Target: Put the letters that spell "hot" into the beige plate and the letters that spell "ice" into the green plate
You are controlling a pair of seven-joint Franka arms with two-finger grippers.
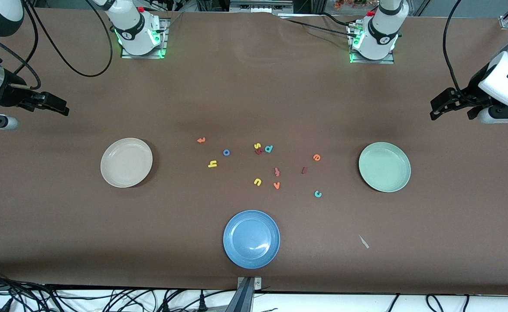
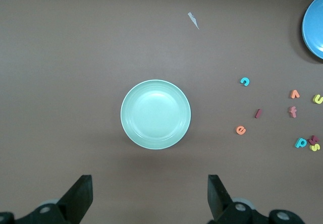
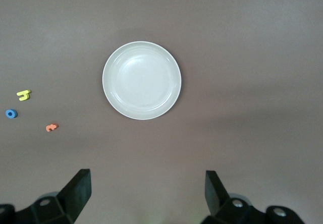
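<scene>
Brown table (image 1: 254,86) — three plates, beige (image 1: 126,162), green (image 1: 384,167), blue (image 1: 251,238) — scattered foam letters (image 1: 262,167).

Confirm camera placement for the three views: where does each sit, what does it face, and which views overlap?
Front: high across the table, facing both arm bases; shows the left pincer and right pincer, both open, waiting at the table ends.
Left wrist: on the left arm, looking down at the green plate; its own open fingers show.
Right wrist: on the right arm, looking down at the beige plate; own fingers show.
Shared: front and left wrist both show the blue plate and teal "c".
</scene>
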